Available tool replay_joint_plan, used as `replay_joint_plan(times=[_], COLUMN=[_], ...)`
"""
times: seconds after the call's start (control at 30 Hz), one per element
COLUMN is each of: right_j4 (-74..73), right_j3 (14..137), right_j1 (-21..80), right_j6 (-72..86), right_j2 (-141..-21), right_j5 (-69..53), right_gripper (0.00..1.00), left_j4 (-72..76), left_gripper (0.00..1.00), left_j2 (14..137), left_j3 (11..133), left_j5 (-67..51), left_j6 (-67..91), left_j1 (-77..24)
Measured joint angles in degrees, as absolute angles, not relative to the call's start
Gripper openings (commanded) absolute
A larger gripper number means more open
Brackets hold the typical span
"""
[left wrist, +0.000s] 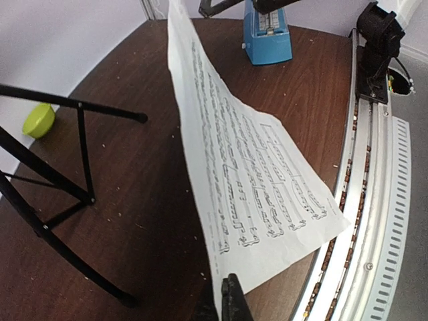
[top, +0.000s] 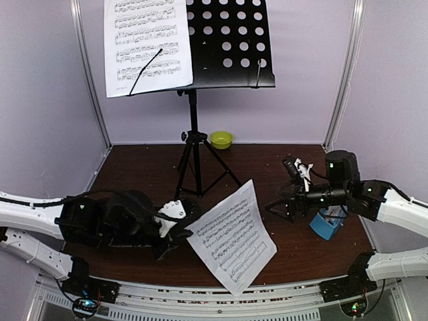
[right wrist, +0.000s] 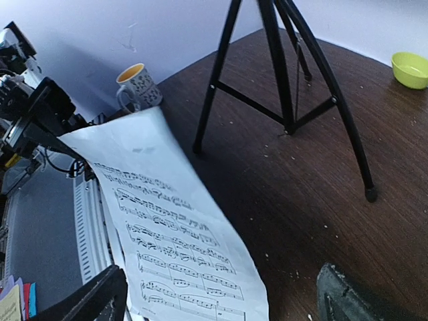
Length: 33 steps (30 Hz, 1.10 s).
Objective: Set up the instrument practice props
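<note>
One page (top: 147,43) sits on the stand (top: 227,40), the left pincer (top: 177,224) grips a second sheet (top: 231,237), and the metronome (top: 326,225) waits just behind the wide-spread right pincer (top: 274,207).

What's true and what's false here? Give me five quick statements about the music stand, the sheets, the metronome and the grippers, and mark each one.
1. A sheet of music is on the stand. True.
2. The left gripper is empty. False: it pinches the edge of a second sheet.
3. The right gripper is open. True.
4. The metronome sits on the stand. False: it stands on the table, near the right gripper.
5. The green bowl is at the table's near edge. False: it is at the far edge, behind the stand.
</note>
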<state>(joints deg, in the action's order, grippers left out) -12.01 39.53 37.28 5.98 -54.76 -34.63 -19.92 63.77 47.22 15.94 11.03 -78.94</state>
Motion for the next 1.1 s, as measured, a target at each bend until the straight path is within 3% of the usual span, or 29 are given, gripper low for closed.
replay_joint_plan(times=[0.1, 0.2, 0.43, 0.53, 0.7, 0.77, 1.1], right_j4=[-12.29, -12.27, -14.13, -16.51, -18.46, -19.14, -20.86], right_j3=[41.52, 44.88, 52.36, 54.08, 56.82, 58.76, 70.04], right_j1=[38.11, 39.83, 44.07, 45.08, 45.71, 45.71, 45.71], right_j6=[4.89, 4.25, 2.04, 1.74, 1.80, 1.87, 2.90], right_j2=[-54.76, -54.76, -56.64, -56.88, -55.48, -54.70, -53.15], right_j5=[-37.41, -38.24, -38.26, -37.89, -35.79, -35.05, -34.26], right_gripper=[0.92, 0.79, 0.00, 0.00, 0.00, 0.00, 0.00], left_j4=[-23.03, -25.26, -26.15, -26.98, -26.17, -24.93, -15.20], left_gripper=[0.00, 0.00, 0.00, 0.06, 0.43, 0.52, 0.65], left_j2=[62.70, 63.77, 64.51, 64.40, 62.83, 62.06, 65.28], left_j3=[50.98, 55.66, 60.47, 61.58, 62.37, 62.39, 64.25], left_j5=[15.84, 15.46, 14.13, 13.98, 14.46, 14.55, 11.99], left_j6=[5.58, 2.09, -0.80, -0.71, 0.40, 0.64, 1.74], left_j1=[-78.91, -78.91, -77.76, -75.42, -71.90, -71.05, -69.12])
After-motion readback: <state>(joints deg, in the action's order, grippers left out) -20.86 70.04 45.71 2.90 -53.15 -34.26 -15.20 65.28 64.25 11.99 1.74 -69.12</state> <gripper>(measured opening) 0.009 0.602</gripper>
